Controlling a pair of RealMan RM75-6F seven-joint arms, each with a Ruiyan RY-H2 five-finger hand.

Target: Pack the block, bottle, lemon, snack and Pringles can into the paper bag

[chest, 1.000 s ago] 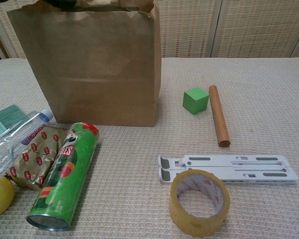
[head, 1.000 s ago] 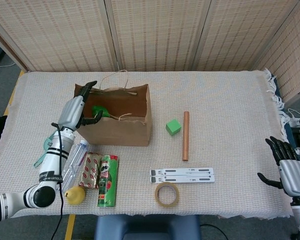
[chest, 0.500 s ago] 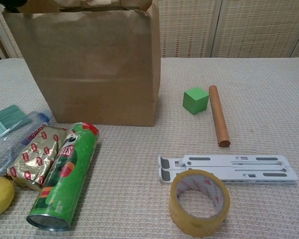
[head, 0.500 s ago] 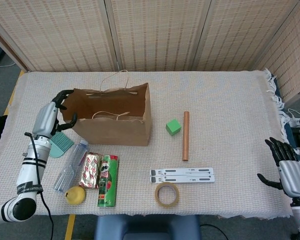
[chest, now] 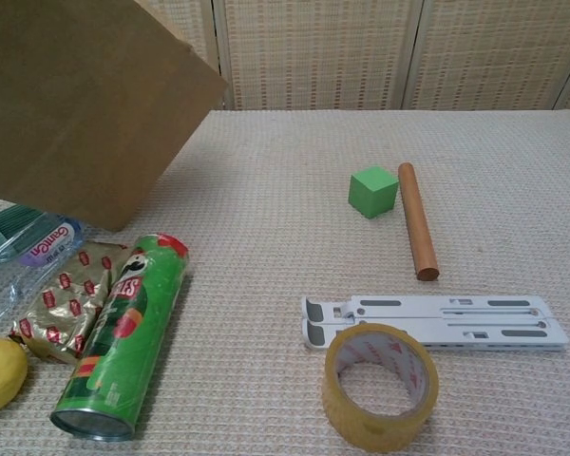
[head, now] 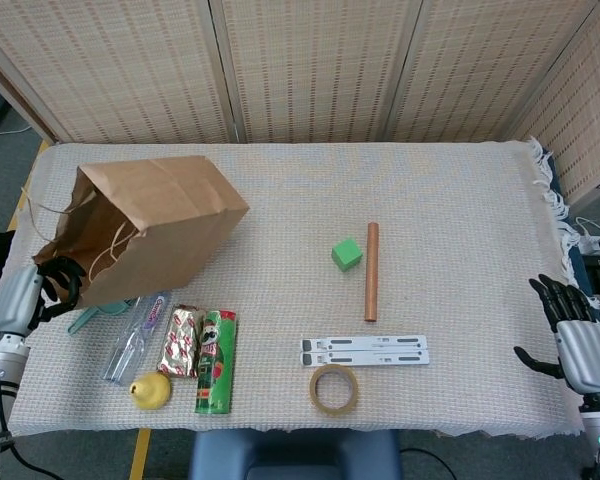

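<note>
The brown paper bag [head: 145,225] [chest: 76,95] is tilted to the left, its mouth facing the table's left edge. My left hand [head: 35,293] grips the bag's rim at that mouth. In front of the bag lie the clear bottle [head: 135,335] [chest: 24,252], the gold snack pack [head: 183,340] [chest: 62,299], the green Pringles can [head: 216,362] [chest: 123,347] and the lemon [head: 151,390] [chest: 0,373]. The green block [head: 346,253] [chest: 372,191] sits mid-table. My right hand [head: 580,340] hangs open off the table's right edge, holding nothing.
A wooden rod [head: 372,270] [chest: 418,220] lies right beside the block. A white folding stand [head: 365,350] [chest: 437,321] and a tape roll [head: 334,388] [chest: 380,385] lie near the front edge. A teal brush [head: 85,318] [chest: 5,225] pokes out under the bag.
My left hand has pulled back left and toward the front, dragging the bag's rim with it. The upright bag has tilted to the left. My right hand is unmoved.
</note>
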